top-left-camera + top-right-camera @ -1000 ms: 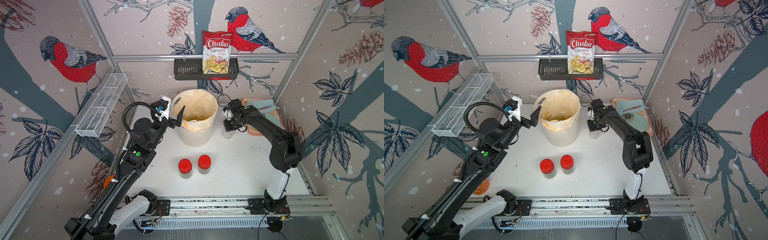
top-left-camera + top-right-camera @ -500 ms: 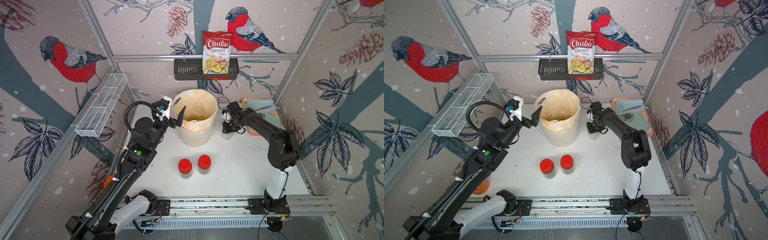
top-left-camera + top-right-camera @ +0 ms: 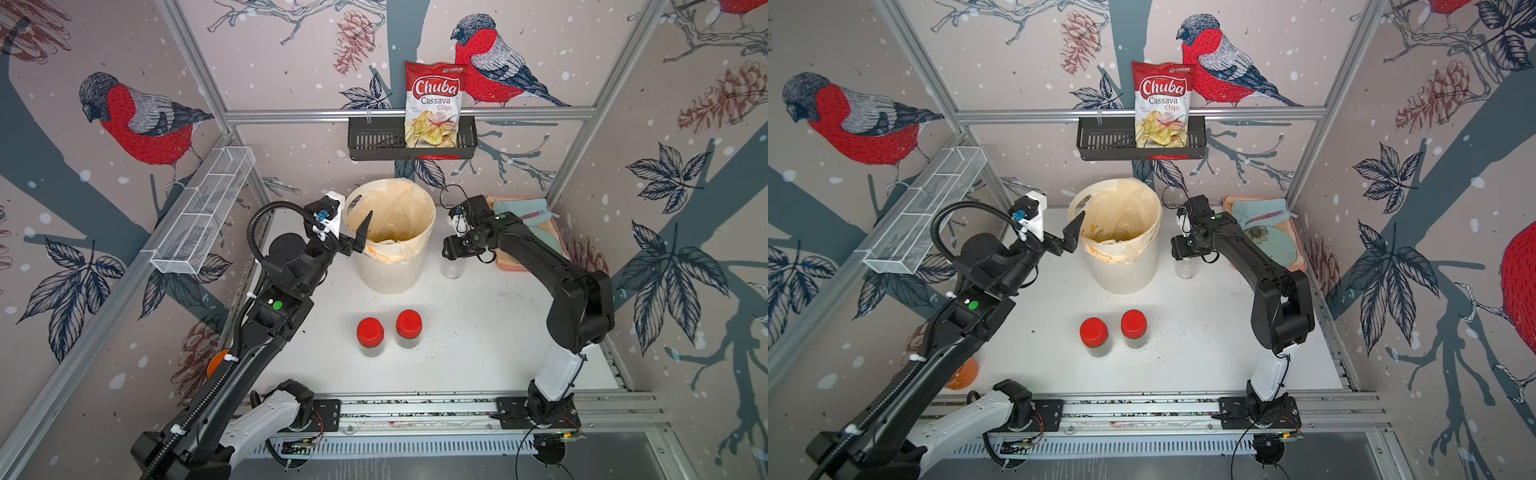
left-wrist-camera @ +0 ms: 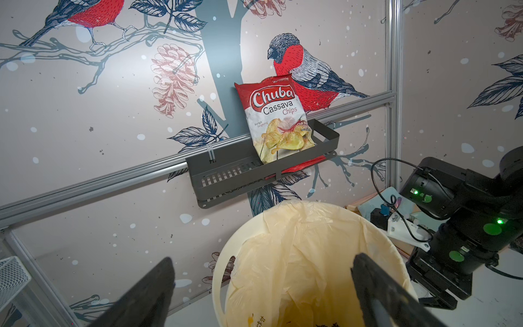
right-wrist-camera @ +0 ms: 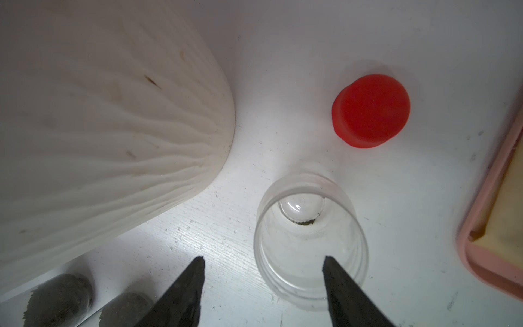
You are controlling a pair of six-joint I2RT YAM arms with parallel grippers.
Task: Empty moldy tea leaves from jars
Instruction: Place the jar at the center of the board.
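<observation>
Right gripper [image 5: 263, 259]: jaws apart, holding nothing. Uncapped jar [image 5: 308, 235] upright just below; tea leaves [image 5: 305, 222] residue only. Red lid [image 5: 372, 110] beyond jar. Left gripper [image 4: 263, 259]: jaws wide, empty, over bin [image 4: 220, 270] rim. Capped jars [image 3: 370, 336] well back toward arm bases.

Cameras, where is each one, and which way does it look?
Top views: a pair high at the front, looking down on the table, bin and two capped jars; both arms show.
Left wrist: rides its arm, looking over the bin at the chips bag; shows the open left gripper and the right arm.
Right wrist: rides its arm, looking down at an open jar and lid; shows the open right gripper.
Shared: both wrist views catch the bin.
</observation>
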